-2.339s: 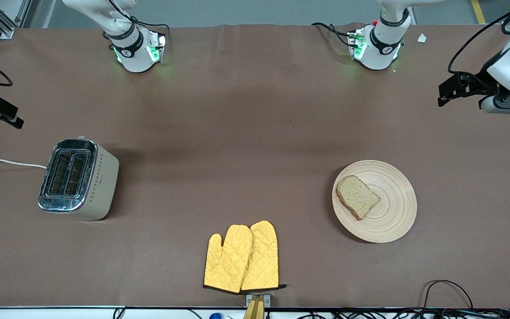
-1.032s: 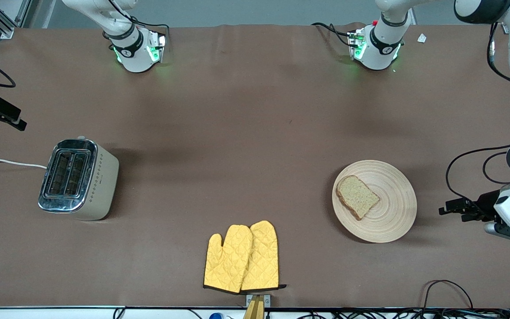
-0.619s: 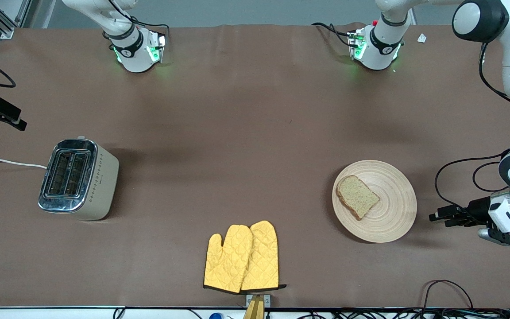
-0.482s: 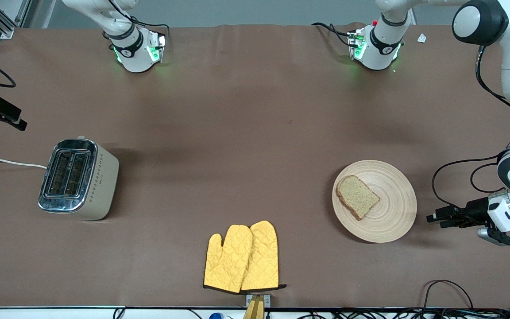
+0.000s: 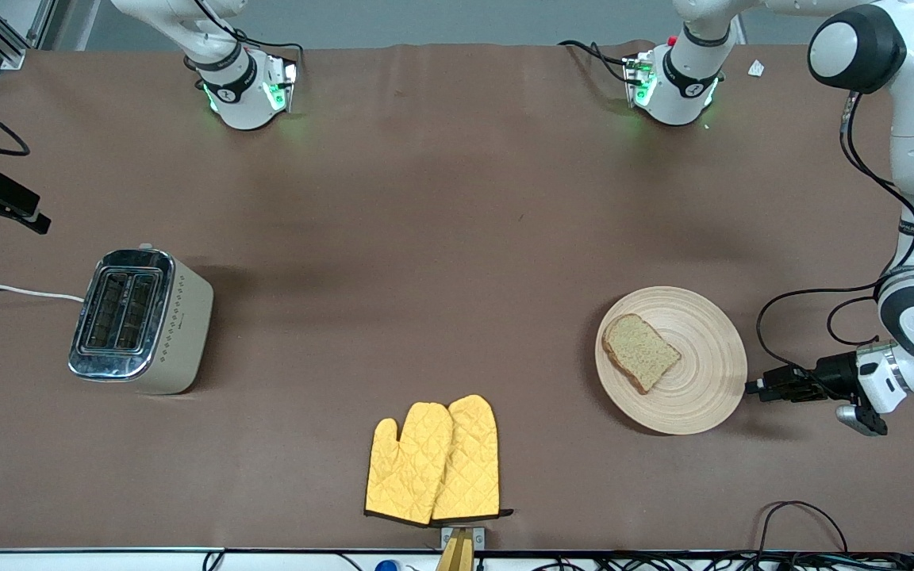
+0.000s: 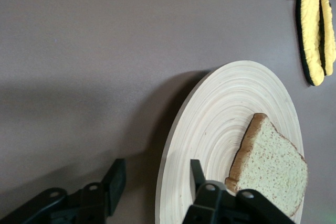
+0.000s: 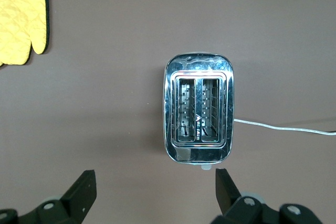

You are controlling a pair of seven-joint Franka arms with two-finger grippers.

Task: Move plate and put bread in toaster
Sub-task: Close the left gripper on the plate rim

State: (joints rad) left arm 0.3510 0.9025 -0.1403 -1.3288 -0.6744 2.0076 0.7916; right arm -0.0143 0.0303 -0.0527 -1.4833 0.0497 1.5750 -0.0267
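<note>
Front view first: the plate sits on the brown table toward the left arm's end, with the bread lying flat on it, on the part of the plate facing the middle of the table. The left gripper is low, right at the plate's rim on the side toward the left arm's end; it looks like it's about touching the edge, but from up here I can't really tell. The toaster stands way over at the right arm's end, both slots empty, its white cord running off the table edge. The right gripper hangs up in the air at the table's edge, near the toaster. A pair of yellow oven mitts lies in the middle, nearer the camera than the plate or toaster.

Left wrist view: the left gripper has its fingers spread apart with the plate rim sitting between them, one finger over the plate and one off it beside the rim. The bread is just past the inner finger, and the mitts show in a corner.

Right wrist view: the right gripper is wide open, hovering above the table with the toaster ahead of it, chrome top and both slots showing. Cord trails out from it, and one mitt peeks in.
</note>
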